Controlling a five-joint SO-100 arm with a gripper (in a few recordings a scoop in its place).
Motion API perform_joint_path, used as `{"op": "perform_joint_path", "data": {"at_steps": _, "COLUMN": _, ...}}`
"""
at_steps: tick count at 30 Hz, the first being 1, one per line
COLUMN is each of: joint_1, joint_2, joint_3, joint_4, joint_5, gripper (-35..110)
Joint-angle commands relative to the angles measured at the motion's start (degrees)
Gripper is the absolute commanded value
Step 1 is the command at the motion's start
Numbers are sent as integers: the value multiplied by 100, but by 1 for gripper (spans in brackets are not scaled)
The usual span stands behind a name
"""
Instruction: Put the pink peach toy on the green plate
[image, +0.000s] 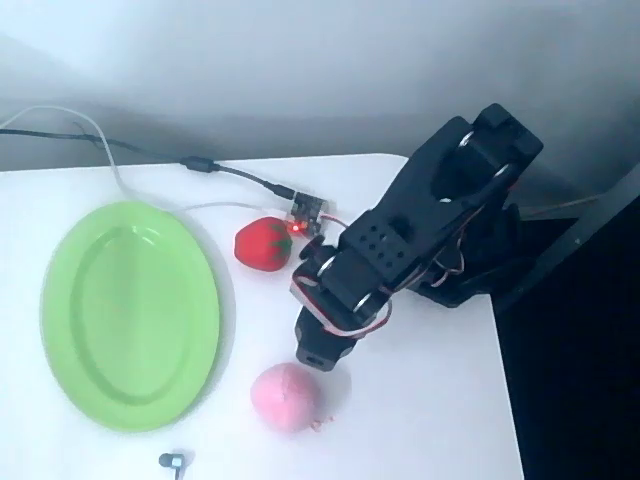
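The pink peach toy (288, 397) lies on the white table near the front, to the right of the green plate (130, 312). The plate is a large light-green oval at the left, and nothing lies on it. My black gripper (320, 352) points down just behind and slightly right of the peach, its tip close to the toy's upper edge. The fingers merge into one dark shape, so I cannot make out whether they are open or shut, or whether they touch the peach.
A red strawberry toy (265, 243) sits between the plate and the arm. Cables (215, 168) and a small board (308, 209) lie at the back. A small grey object (172, 461) rests near the front edge. The table ends at the right (505, 400).
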Motion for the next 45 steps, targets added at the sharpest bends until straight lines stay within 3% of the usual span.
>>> {"op": "perform_joint_path", "data": {"at_steps": 1, "joint_1": -44, "joint_2": 9, "joint_3": -149, "joint_4": -158, "joint_5": 141, "gripper": 31}}
{"op": "perform_joint_path", "data": {"at_steps": 6, "joint_1": -44, "joint_2": 9, "joint_3": -97, "joint_4": -615, "joint_5": 185, "gripper": 43}}
{"op": "perform_joint_path", "data": {"at_steps": 14, "joint_1": -44, "joint_2": -149, "joint_3": -105, "joint_4": -1573, "joint_5": 299, "gripper": 51}}
{"op": "perform_joint_path", "data": {"at_steps": 45, "joint_1": -729, "joint_2": -1951, "joint_3": -457, "joint_4": -2760, "joint_5": 817, "gripper": 47}}
